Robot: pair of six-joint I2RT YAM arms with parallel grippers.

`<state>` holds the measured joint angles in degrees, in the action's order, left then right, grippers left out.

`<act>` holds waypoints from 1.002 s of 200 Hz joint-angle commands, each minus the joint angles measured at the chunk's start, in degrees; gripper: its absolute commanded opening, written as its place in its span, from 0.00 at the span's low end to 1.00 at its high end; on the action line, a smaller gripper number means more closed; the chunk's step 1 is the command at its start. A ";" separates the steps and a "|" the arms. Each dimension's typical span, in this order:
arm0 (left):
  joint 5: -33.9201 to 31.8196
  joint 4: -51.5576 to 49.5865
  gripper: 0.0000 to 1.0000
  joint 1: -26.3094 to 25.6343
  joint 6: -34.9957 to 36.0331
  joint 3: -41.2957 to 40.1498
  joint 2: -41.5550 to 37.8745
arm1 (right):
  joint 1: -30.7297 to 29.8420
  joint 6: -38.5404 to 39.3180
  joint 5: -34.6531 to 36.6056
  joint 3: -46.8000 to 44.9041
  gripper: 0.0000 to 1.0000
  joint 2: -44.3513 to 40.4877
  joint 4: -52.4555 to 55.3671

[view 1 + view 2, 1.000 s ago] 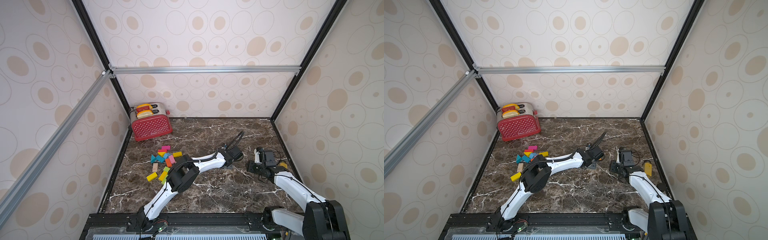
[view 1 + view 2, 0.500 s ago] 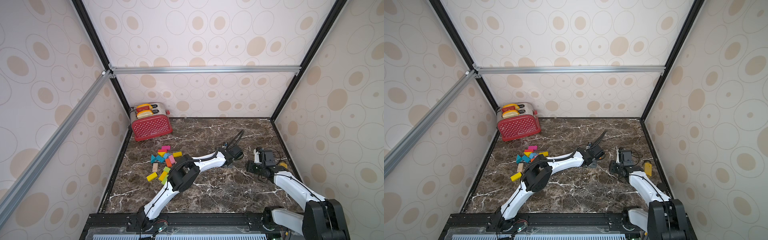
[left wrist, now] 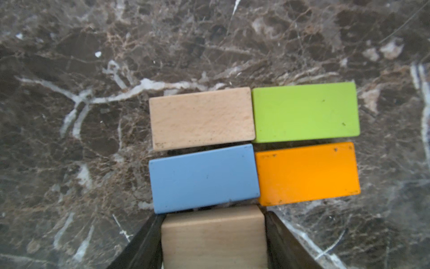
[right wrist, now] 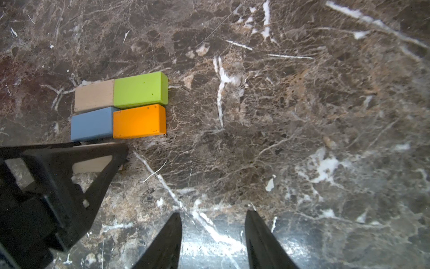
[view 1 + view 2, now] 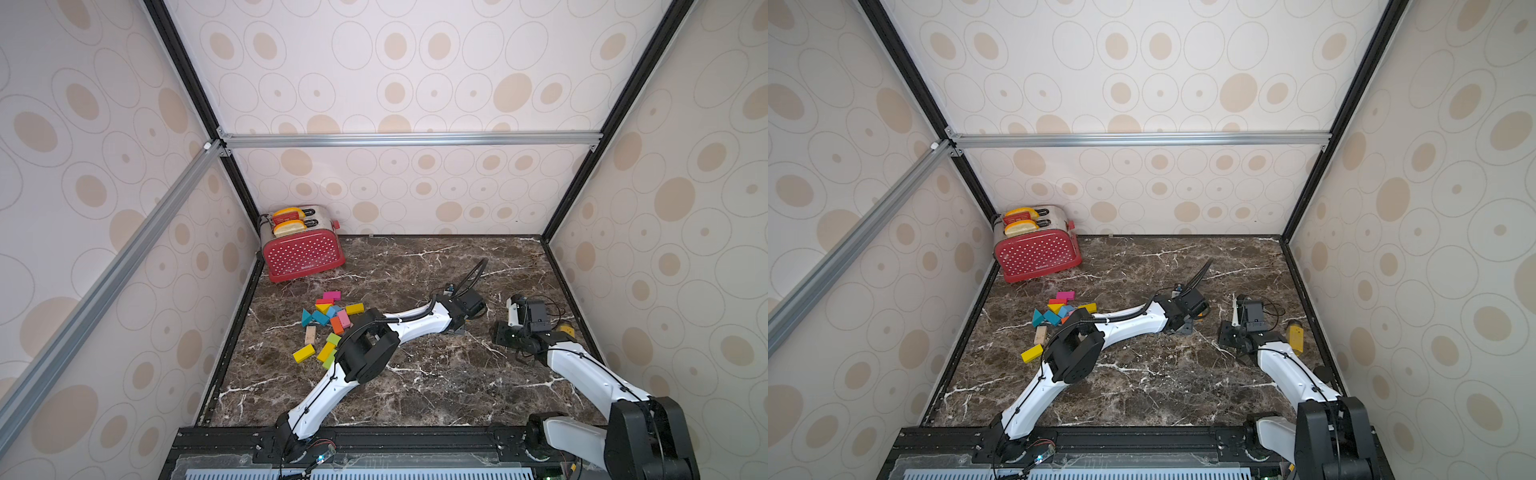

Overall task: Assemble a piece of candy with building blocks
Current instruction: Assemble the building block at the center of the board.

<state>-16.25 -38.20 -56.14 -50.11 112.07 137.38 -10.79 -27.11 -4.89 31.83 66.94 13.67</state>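
Four building blocks lie flat in a tight two-by-two patch on the marble: bare wood (image 3: 202, 117), green (image 3: 306, 111), blue (image 3: 203, 178) and orange (image 3: 307, 173). My left gripper (image 3: 213, 214) is shut on a second bare wood block (image 3: 213, 240), held low with its long side right against the blue block's long side. From the right wrist view the patch (image 4: 139, 104) sits beyond the left gripper (image 4: 76, 160). My right gripper (image 4: 214, 213) is open and empty over bare marble, to the right of the patch. Several loose coloured blocks (image 5: 328, 324) lie in a heap at the left.
A red toaster (image 5: 303, 249) with toast in its slots stands in the back left corner. A mustard-yellow thing (image 5: 1295, 334) lies by the right wall, behind the right arm. The left arm (image 5: 415, 322) stretches across the middle of the table.
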 commanded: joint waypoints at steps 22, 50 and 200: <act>-0.36 -2.43 0.62 1.47 -0.02 1.58 3.67 | 0.33 0.13 -0.48 -0.73 0.48 0.56 -0.36; 0.14 -2.37 0.64 1.42 0.10 1.18 3.59 | 0.33 0.13 -0.48 -0.70 0.48 0.48 -0.37; 0.46 1.40 0.77 -0.69 2.16 -14.02 -11.11 | 0.33 0.39 -0.70 -0.54 0.48 0.35 0.21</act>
<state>-15.88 -34.72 -56.42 -49.08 101.14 130.89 -10.79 -27.03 -5.54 31.75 67.42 13.67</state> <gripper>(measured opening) 0.768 0.484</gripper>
